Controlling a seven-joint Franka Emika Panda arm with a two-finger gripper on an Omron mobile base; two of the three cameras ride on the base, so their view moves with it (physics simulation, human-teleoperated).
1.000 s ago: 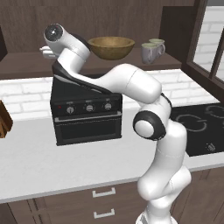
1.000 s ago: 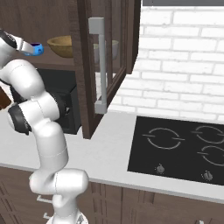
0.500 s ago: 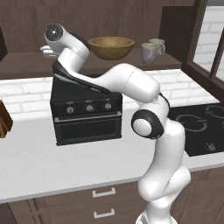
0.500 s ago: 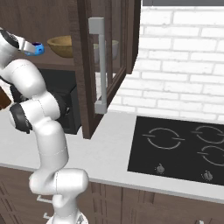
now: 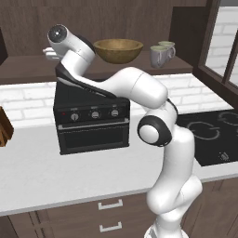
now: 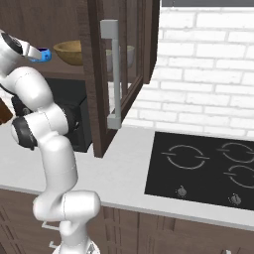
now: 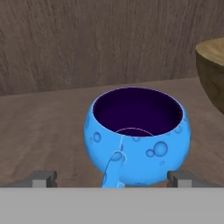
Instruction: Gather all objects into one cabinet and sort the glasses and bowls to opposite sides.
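Note:
The small blue bowl (image 7: 138, 135) stands upright on the cabinet's plank shelf (image 7: 39, 127), its little handle facing the camera. My gripper (image 7: 112, 178) is open, one fingertip on each side of the bowl and neither touching it. From the right base the blue bowl (image 6: 45, 54) peeks out beside my wrist. Right of it on the same shelf sits the wide wooden bowl (image 5: 118, 50), whose edge (image 7: 212, 70) reaches into the hand view. Two pale mugs (image 5: 161, 53) stand close together at the shelf's right end.
The cabinet's glass door (image 6: 113, 74) hangs open over the counter. A black countertop oven (image 5: 92, 122) stands under the shelf, below my forearm. A black cooktop (image 6: 208, 163) lies to the right and a brown block (image 5: 3, 128) at the far left.

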